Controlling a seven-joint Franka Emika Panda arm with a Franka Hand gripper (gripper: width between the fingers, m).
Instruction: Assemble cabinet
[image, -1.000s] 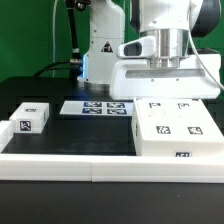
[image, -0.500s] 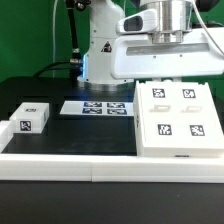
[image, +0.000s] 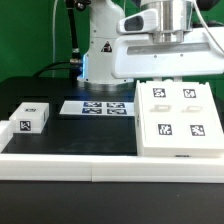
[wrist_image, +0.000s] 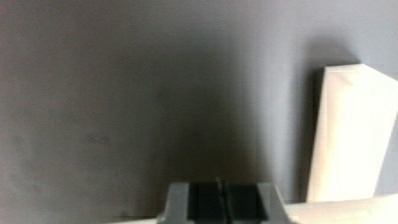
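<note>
At the raised back edge of the cabinet (image: 178, 115), tilting it up, the pincer (wrist_image: 215, 203) looks closed on nothing; I'd keep it closed and go on tilting the cabinet up.

A thin, flat marker board (image: 98, 107) printed with black-and-white tags lay on the black table (image: 75, 135), toward the back and near the middle of the exterior view. A long low white rail (image: 60, 162) ran along the table's near edge across the whole width of that view, with a seam near its middle. A green backdrop (image: 25, 35) showed behind the table, and in the wrist view the tabletop appeared as a dull dark grey surface.
</note>
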